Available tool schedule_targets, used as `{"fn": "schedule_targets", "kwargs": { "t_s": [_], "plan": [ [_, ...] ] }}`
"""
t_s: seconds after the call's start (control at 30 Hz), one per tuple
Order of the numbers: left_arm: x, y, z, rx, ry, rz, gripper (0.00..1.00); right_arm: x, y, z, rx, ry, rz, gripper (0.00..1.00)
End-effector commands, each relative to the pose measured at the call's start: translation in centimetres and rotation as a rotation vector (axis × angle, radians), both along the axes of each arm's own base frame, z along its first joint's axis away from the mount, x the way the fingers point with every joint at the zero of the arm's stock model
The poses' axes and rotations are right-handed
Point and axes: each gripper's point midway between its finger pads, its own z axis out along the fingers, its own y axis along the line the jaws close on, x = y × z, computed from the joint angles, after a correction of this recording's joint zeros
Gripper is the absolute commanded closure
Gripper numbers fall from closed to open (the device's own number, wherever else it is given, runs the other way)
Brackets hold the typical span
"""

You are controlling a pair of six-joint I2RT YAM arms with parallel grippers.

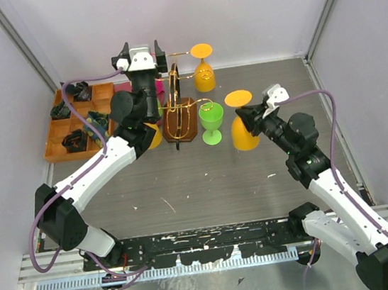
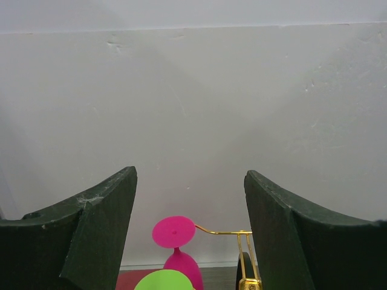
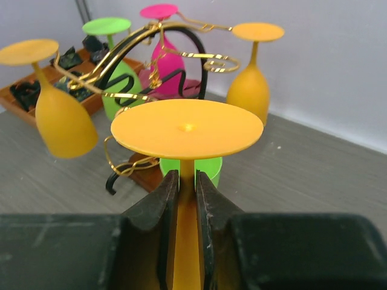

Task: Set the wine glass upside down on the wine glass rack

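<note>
My right gripper is shut on the stem of an orange wine glass held upside down, its round foot on top, right of the gold wire rack. Its rim is clear of the table. The rack stands on a brown wooden base. My left gripper is open and empty, raised high above the rack's left side and facing the back wall. A pink glass hangs upside down on the rack.
Other orange glasses hang upside down at the rack's back and left. A green glass stands upright right of the rack; another green one hangs behind. An orange compartment tray sits far left.
</note>
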Motion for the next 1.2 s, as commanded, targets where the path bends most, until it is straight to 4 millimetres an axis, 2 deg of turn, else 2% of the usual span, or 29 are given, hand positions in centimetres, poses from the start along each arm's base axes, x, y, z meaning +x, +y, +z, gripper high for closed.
{"fn": "schedule_targets", "kwargs": {
  "t_s": [0.0,0.3,0.6,0.83,1.17],
  "plan": [
    [-0.4,0.6,0.4,-0.042,-0.017,-0.003,0.22,-1.2,0.6,1.5,0.049,-0.101,0.010,0.99],
    [-0.5,0.8,-0.2,-0.047,-0.022,0.002,0.23,-1.6,4.2,-0.7,0.119,-0.113,0.088,0.99],
    [-0.9,1.6,-0.5,-0.043,-0.036,0.034,0.23,-1.0,7.7,-0.9,0.151,-0.152,0.118,0.99],
    [-1.2,2.1,-0.3,-0.009,-0.049,0.063,0.23,0.0,8.9,-1.3,0.149,-0.169,0.123,0.99],
    [-0.8,2.5,0.1,0.010,-0.069,0.094,0.23,1.6,10.2,-0.7,0.152,-0.197,0.125,0.99]
  ]
}}
